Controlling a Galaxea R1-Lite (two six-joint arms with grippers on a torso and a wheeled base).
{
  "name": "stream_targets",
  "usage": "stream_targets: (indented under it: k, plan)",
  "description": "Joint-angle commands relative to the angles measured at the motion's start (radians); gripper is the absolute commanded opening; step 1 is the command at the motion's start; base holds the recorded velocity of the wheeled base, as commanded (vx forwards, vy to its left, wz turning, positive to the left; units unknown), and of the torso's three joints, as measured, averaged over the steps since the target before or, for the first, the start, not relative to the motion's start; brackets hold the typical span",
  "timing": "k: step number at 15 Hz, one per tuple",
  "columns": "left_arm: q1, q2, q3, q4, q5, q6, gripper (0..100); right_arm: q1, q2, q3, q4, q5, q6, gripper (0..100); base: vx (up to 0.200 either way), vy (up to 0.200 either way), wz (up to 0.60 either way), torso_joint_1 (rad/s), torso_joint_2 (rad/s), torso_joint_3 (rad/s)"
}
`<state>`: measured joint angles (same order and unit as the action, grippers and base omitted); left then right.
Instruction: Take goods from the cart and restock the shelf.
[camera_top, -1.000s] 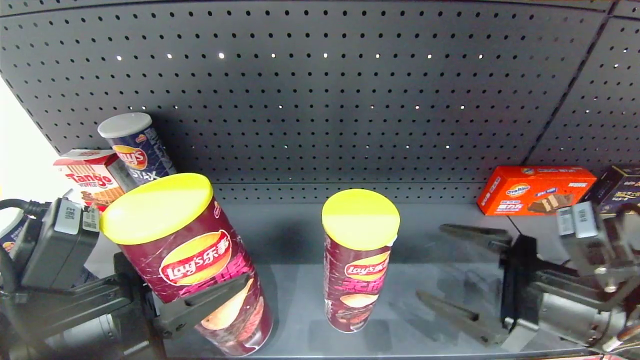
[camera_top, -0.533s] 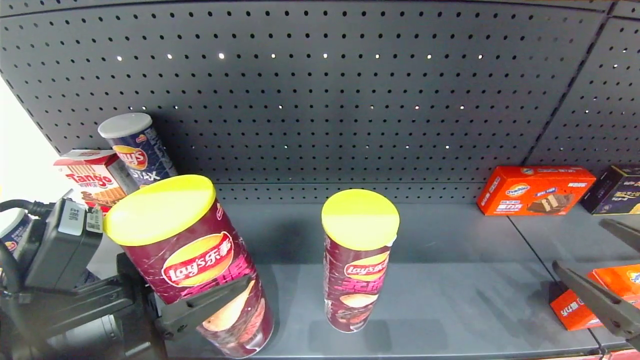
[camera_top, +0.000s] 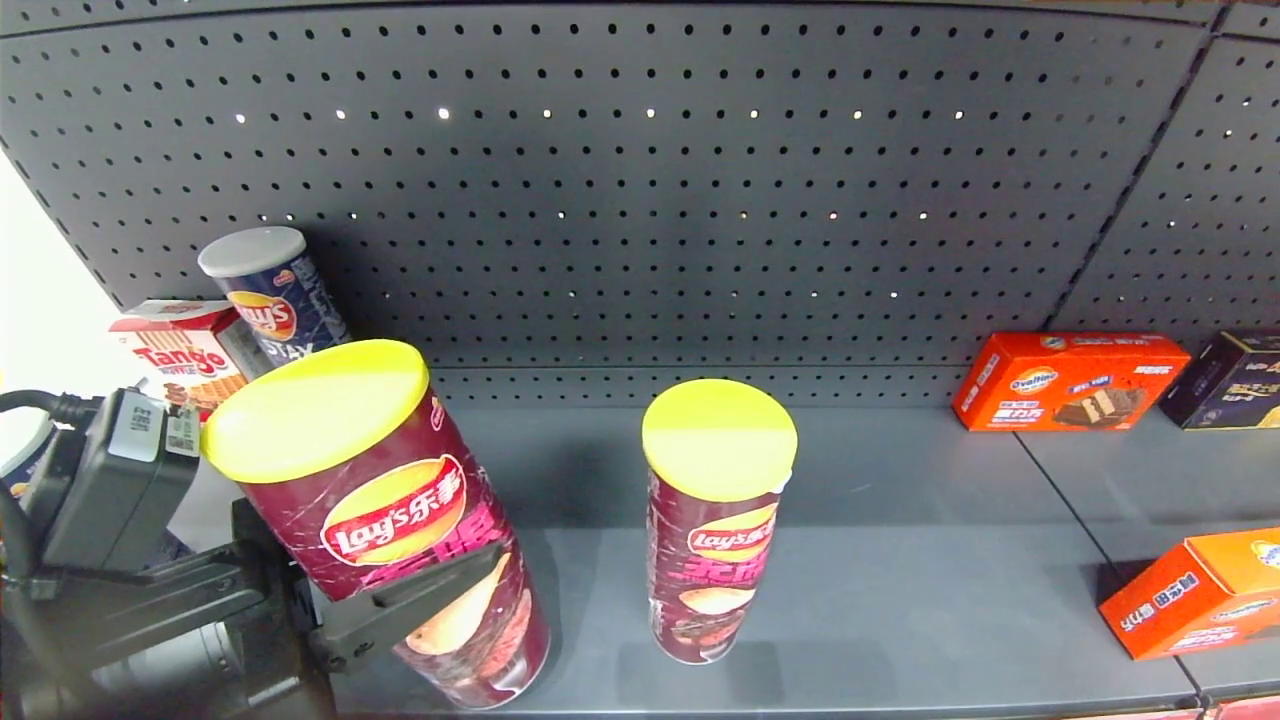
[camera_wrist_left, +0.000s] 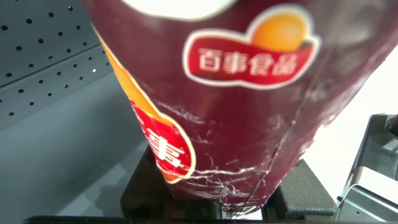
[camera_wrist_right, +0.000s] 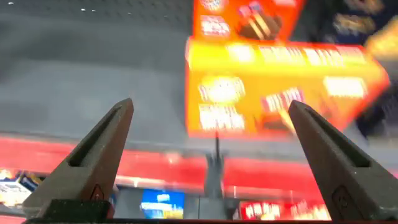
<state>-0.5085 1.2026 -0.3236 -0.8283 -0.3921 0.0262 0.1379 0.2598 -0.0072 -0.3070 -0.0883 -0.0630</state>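
One big matte grey metal shelf (camera_top: 900, 560), with a perforated back panel. Left pincer (camera_top: 385, 565) is clamped on a maroon cardboard chip tube (camera_top: 390, 500) with a round yellow lid, at the shelf's front-left. A matching tube (camera_top: 715, 540) stands upright mid-shelf. Right pincer (camera_wrist_right: 210, 106) is spread wide, facing a glossy orange box (camera_wrist_right: 273, 87).

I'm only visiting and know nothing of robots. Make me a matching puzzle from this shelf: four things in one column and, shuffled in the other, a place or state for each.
Things:
1. nearer maroon can
2. farther maroon can
3. blue can
4. rear orange box

Places or states:
A. grey lid, back left
B. lying at the back right
C. gripped by the left pincer
D. standing free in the middle

Pairs: 1-C, 2-D, 3-A, 4-B
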Motion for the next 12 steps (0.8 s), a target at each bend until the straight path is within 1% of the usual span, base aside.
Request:
stream_targets:
  k: [1,2,3,5,6,8,9,10,11,12]
  plan:
    - [-0.001,0.002,0.001,0.0,-0.001,0.0,0,-0.003,-0.165,0.007,0.152,-0.045,0.042,100,0.0,0.0,0.0,0.0,0.0,0.0]
    - [-0.001,0.002,0.001,-0.002,-0.001,0.0,0,-0.004,-0.163,0.004,0.253,-0.093,0.037,100,0.0,0.0,0.0,0.0,0.0,0.0]
    - [-0.001,0.002,0.0,-0.002,-0.001,0.0,0,-0.003,-0.163,0.007,0.238,-0.103,0.029,100,0.0,0.0,0.0,0.0,0.0,0.0]
    - [0.001,-0.003,0.003,-0.003,-0.001,0.0,0,-0.003,-0.163,0.007,0.238,0.059,0.005,100,0.0,0.0,0.0,0.0,0.0,0.0]
    - [0.001,-0.006,0.005,-0.003,-0.001,0.001,0,-0.003,-0.163,0.007,0.24,0.067,0.011,100,0.0,0.0,0.0,0.0,0.0,0.0]
    - [0.001,-0.006,0.001,0.0,-0.005,0.001,0,-0.003,-0.163,0.007,0.241,0.035,0.066,100,0.0,0.0,0.0,0.0,0.0,0.0]
    - [0.001,-0.003,-0.003,0.0,-0.005,0.001,0,-0.004,-0.163,0.007,0.249,-0.019,0.095,100,0.0,0.0,0.0,0.0,0.0,0.0]
    - [0.002,-0.001,-0.005,0.0,-0.004,0.001,0,-0.003,-0.163,0.007,0.253,-0.031,0.109,100,0.0,0.0,0.0,0.0,0.0,0.0]
    - [0.002,0.0,-0.005,0.001,-0.002,0.001,0,-0.003,-0.163,0.007,0.263,-0.008,0.106,100,0.0,0.0,0.0,0.0,0.0,0.0]
    - [0.001,0.0,0.001,0.003,-0.002,0.001,0,-0.003,-0.163,0.006,0.31,0.039,0.055,100,0.0,0.0,0.0,0.0,0.0,0.0]
